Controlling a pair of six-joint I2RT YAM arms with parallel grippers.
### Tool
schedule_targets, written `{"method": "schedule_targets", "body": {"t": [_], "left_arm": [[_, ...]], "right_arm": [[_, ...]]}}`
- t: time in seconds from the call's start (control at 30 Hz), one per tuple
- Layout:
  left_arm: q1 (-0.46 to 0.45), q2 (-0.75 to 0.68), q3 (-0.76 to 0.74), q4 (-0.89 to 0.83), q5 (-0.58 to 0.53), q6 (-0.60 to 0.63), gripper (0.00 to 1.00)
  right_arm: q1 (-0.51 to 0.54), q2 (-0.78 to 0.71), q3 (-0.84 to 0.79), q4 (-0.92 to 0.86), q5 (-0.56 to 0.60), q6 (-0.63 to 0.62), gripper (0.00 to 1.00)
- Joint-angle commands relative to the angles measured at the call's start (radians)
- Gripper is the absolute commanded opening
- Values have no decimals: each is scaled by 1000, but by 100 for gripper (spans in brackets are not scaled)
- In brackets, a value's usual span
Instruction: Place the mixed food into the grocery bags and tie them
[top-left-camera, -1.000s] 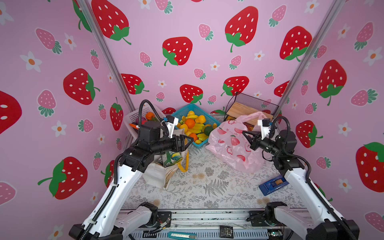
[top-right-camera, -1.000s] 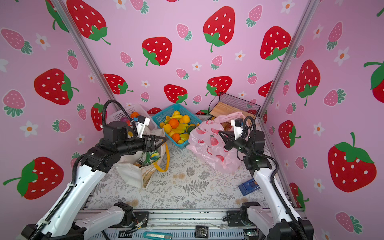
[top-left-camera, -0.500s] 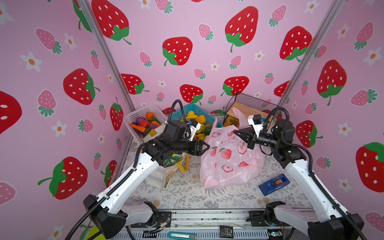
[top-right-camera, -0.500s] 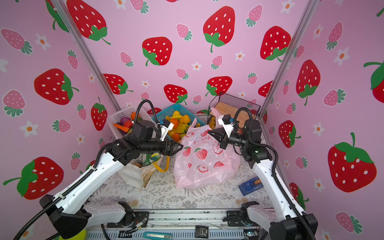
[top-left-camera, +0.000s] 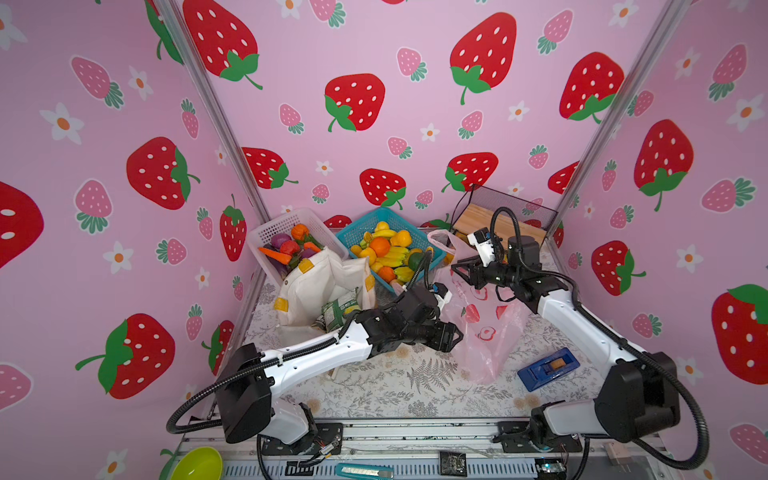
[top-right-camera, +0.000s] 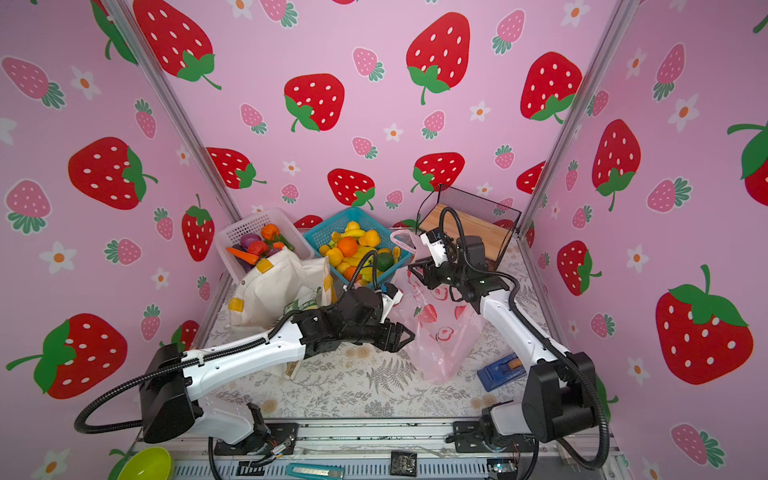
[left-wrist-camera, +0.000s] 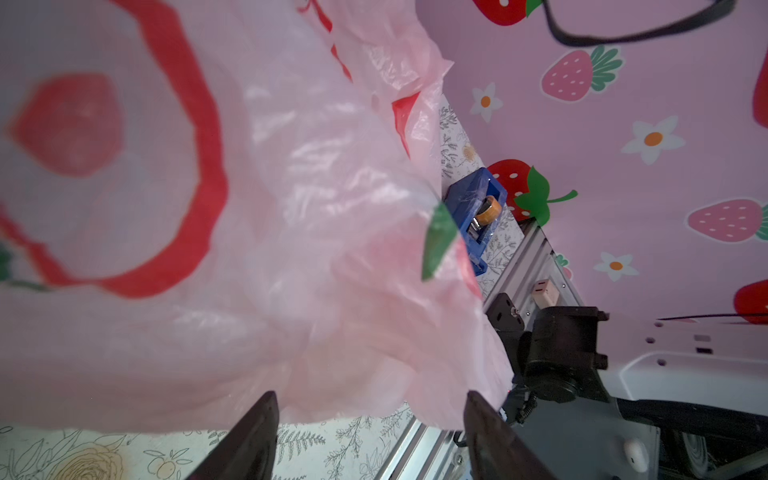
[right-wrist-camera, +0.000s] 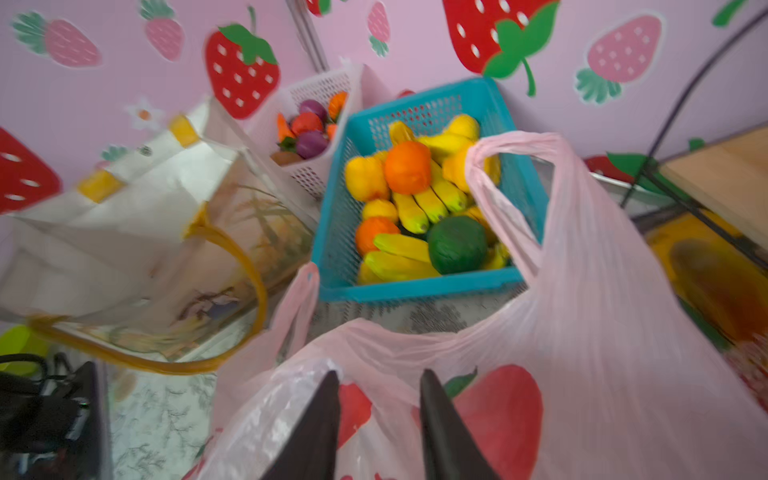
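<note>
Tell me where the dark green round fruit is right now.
In both top views the dark green fruit lies in the blue basket at the back, near its right edge, among bananas, close to the pink bag.

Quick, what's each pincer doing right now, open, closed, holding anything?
Left pincer: open, pink plastic bag just ahead of it, nothing gripped.
Right pincer: open at the same bag, nothing gripped.

White lattice basket — back left on the floral table cover, against the wall; it holds a carrot, purple onions and a tomato. Blue lattice basket, just beside it, holds banana bunches. Black wire-mesh tray — back right, with a wooden board inside. Blue tape dispenser lies near the right edge. Green bowl and teal utility knife sit by the front rail.
</note>
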Motion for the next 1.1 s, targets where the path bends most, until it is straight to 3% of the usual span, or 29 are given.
{"method": "schedule_targets", "body": {"t": [0.0,0.17,0.33,0.43,0.6,0.67,0.8,0.87,0.97,1.07], "left_arm": [[-12,-14,-27,55,-87,-22,73],[-12,-114,-94,29,-123,22,76],[-2,-287,-157,-58,-301,75,79],[23,-354,-181,-88,-361,79,79],[65,-415,-204,-104,-356,70,79],[69,-433,-207,-112,-357,68,79],[68,-470,-187,-146,-368,73,79],[72,-498,-180,-153,-381,91,80],[104,-540,-178,-145,-380,121,88],[189,-565,-173,-125,-277,152,92]], "right_arm": [[6,-23,29,-141,289,50,56],[75,-159,-63,-145,518,140,70],[210,-256,-212,-60,635,320,82],[297,-198,-225,-42,730,399,84],[348,17,-161,-20,819,420,84],[349,94,-144,-16,841,410,75],[348,81,-162,16,846,370,20],[348,-8,-209,87,777,311,4],[325,-205,-290,178,580,194,0],[228,-349,-328,180,223,128,0]]}}
